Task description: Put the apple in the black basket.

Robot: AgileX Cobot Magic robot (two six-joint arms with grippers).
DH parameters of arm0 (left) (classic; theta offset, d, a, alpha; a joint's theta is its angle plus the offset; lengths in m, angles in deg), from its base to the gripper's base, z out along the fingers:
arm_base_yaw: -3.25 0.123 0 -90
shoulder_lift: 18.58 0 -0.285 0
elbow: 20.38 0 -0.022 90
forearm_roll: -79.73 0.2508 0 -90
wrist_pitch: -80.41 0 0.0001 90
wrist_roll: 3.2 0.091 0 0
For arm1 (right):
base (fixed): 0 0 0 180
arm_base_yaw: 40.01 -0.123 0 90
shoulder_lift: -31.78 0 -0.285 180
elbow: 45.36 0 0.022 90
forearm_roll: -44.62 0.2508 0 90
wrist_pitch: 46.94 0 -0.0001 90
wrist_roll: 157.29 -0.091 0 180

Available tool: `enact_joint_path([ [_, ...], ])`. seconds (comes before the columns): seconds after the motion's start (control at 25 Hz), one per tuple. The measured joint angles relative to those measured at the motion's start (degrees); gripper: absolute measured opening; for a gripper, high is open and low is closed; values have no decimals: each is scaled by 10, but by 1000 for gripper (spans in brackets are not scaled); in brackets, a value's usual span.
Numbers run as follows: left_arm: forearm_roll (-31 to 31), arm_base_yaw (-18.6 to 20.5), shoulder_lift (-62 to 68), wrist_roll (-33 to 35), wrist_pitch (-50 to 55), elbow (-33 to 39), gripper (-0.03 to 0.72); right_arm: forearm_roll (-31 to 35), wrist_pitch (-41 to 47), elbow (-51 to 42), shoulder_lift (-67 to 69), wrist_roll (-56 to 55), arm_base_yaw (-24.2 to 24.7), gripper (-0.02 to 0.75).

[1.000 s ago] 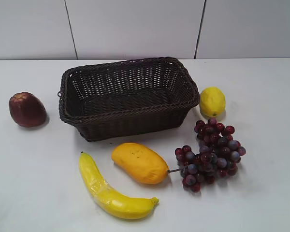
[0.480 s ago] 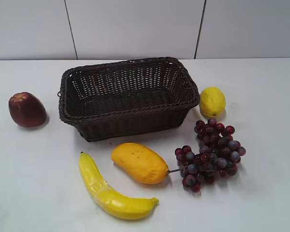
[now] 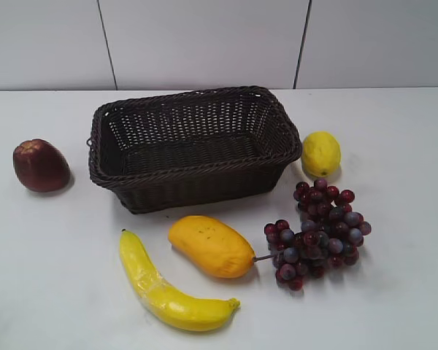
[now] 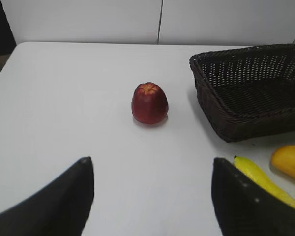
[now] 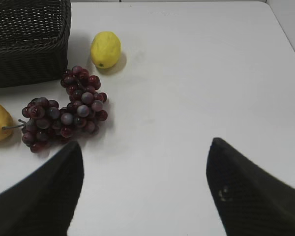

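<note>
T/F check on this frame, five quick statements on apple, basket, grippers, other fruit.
1. The apple lies inside the basket. False: it sits on the table left of the basket, apart from it.
2. The basket holds nothing. True.
3. The left gripper is shut on the apple. False: it is open, with the apple ahead of it, untouched.
4. The lemon is right of the basket. True.
5. The right gripper holds the grapes. False: it is open and the grapes lie on the table.
</note>
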Motion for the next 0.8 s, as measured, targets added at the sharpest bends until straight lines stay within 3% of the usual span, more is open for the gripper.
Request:
enact_joint_path([
  [0.32,1,0,188,0,-36,-27,560,0,0,0,0,0,0,588],
  [0.8,4,0,445,12,-47,-140,560,0,0,0,0,0,0,588],
])
